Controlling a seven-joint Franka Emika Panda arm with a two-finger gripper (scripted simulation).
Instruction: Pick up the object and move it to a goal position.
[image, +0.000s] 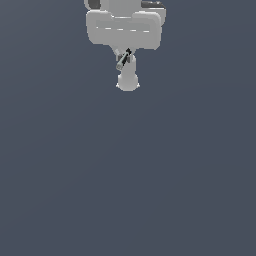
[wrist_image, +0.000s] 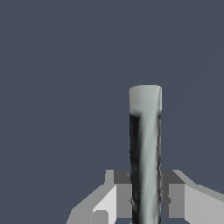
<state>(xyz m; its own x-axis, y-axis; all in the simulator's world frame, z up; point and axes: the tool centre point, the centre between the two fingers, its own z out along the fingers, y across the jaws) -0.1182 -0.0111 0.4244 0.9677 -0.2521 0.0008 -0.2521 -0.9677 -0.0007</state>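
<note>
The rod (wrist_image: 145, 153) was clamped between the two fingers (wrist_image: 122, 199) of the gripper (wrist_image: 145, 201), which were closed against its sides. In the exterior view, the rod (image: 123, 60) was seen tilted just under the white hand, its dark end towards one o'clock and its pale end towards seven. The gripper (image: 125, 62) was placed near the upper edge, above a plain grey floor (image: 125, 190).

The thin rod (wrist_image: 145, 153), dark with a pale grey end, sits tilted, clamped between the hand's (wrist_image: 146, 201) fingers.
</note>
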